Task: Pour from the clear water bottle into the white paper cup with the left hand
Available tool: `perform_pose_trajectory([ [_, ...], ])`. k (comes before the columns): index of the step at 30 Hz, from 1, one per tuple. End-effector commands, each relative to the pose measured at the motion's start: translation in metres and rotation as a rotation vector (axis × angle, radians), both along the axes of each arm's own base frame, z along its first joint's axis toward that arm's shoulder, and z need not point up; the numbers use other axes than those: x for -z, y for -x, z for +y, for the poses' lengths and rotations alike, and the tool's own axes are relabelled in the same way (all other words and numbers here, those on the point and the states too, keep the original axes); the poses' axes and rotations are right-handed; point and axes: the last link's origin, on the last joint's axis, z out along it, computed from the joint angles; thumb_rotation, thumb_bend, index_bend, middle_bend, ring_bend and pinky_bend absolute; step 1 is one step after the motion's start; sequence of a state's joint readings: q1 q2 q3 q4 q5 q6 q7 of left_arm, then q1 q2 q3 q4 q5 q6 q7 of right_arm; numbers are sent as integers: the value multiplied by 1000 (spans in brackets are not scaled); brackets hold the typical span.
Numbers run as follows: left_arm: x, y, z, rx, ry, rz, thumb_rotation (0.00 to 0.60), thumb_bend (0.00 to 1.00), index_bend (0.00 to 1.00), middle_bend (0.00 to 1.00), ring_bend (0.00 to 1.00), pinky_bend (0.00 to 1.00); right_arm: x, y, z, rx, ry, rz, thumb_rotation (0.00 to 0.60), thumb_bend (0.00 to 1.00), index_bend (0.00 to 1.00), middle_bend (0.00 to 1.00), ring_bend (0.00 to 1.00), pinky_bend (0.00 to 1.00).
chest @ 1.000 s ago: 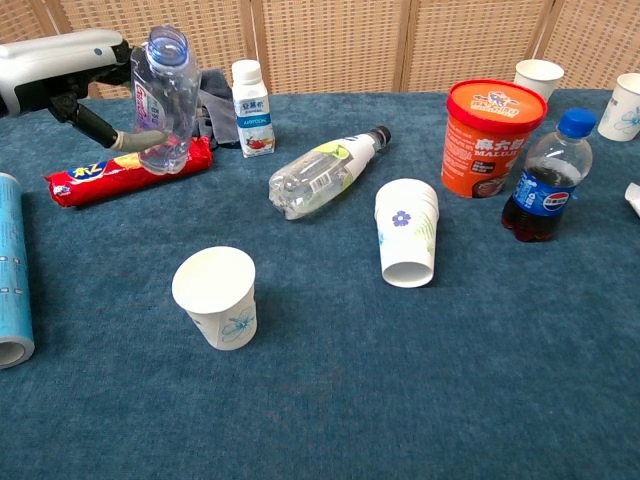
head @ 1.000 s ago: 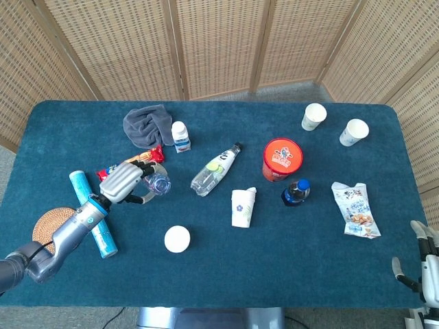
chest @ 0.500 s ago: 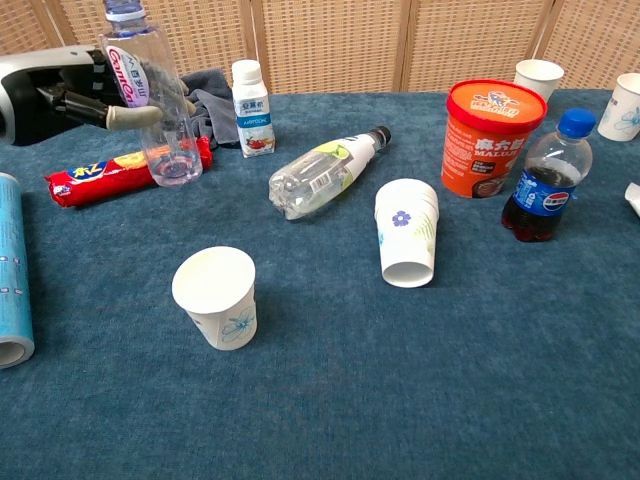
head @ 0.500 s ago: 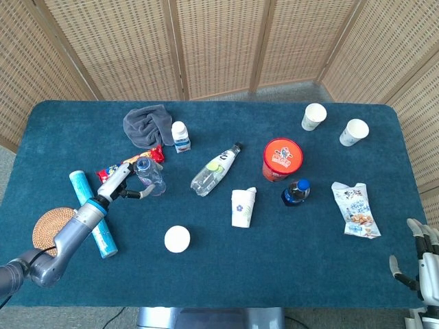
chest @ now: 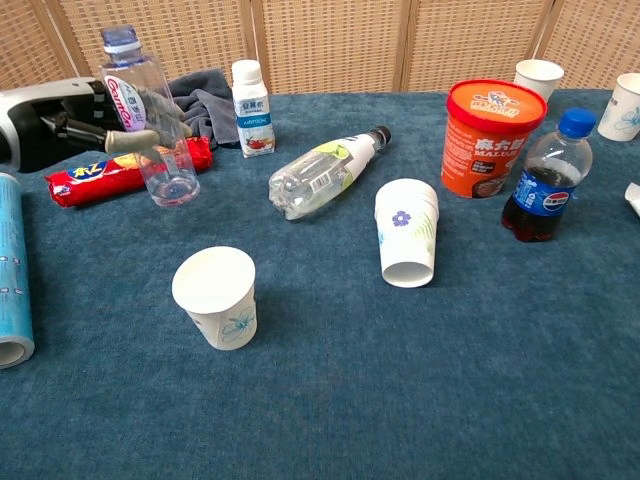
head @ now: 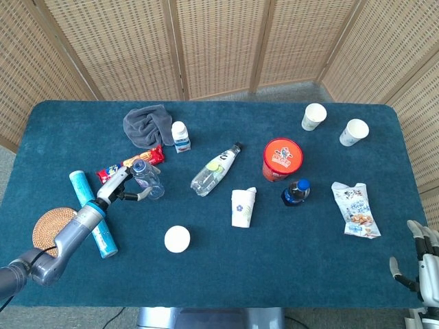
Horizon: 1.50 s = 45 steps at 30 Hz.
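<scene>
1. Upright again: the clear bottle (chest: pixel 150 115), tipped a second ago with its open mouth swung high, now stands with its base on or just above the table (chest: pixel 400 400) at upper left of the chest view, in front of the red snack bar (chest: pixel 125 168).
2. Left hand (chest: pixel 95 115) wraps the bottle at mid-height, fingers (chest: pixel 140 110) curled round the label band; from the head view the hand (head: pixel 123 185) sits left of centre, beside the blue tube (head: pixel 92 212).
3. Right hand (head: pixel 424 267) shows only at the lower right corner of the head view, off the table, holding nothing, fingers apart.
4. White paper cup (chest: pixel 216 297) stands upright at lower left of the chest view, well apart from the bottle; whether it holds water cannot be told.
5. Handling, as a judgement: the bottle looks thin-walled, uncapped and almost empty, so it should be light, easily dented and prone to tip. A hold round the label band, firm but not crushing, seems safest.
6. The cup is light paper and would slide or topple at a knock; any pour should come from above its rim without touching it.
7. Nearby: a lying bottle (chest: pixel 320 172), a second, flower-printed cup (chest: pixel 406 245), an orange tub (chest: pixel 490 125) and a cola bottle (chest: pixel 545 180).
</scene>
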<state>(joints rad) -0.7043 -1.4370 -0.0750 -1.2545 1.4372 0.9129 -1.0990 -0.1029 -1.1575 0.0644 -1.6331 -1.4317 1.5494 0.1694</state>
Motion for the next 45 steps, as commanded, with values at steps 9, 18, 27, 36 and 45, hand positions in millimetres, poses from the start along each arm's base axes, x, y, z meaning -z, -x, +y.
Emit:
perform_pose_trajectory([
  [9, 26, 4, 0, 26, 30, 26, 600, 460, 310, 297, 273, 246, -3, 1, 5, 9, 14, 0, 600, 443, 0, 36, 0, 0],
  [18, 36, 10, 0, 35, 29, 39, 600, 459, 299, 287, 257, 221, -4, 3, 9, 19, 20, -2, 600, 442, 0, 36, 0, 0],
  [27, 43, 14, -2, 54, 40, 67, 600, 459, 292, 275, 233, 185, -4, 3, 9, 19, 20, -2, 600, 442, 0, 36, 0, 0],
  [36, 44, 16, -4, 80, 37, 94, 600, 459, 258, 239, 193, 153, -5, 3, 11, 17, 25, -1, 600, 444, 0, 36, 0, 0],
  [45, 43, 18, -6, 97, 26, 106, 600, 459, 193, 167, 131, 105, -5, 2, 11, 14, 30, 2, 600, 451, 0, 41, 0, 0],
])
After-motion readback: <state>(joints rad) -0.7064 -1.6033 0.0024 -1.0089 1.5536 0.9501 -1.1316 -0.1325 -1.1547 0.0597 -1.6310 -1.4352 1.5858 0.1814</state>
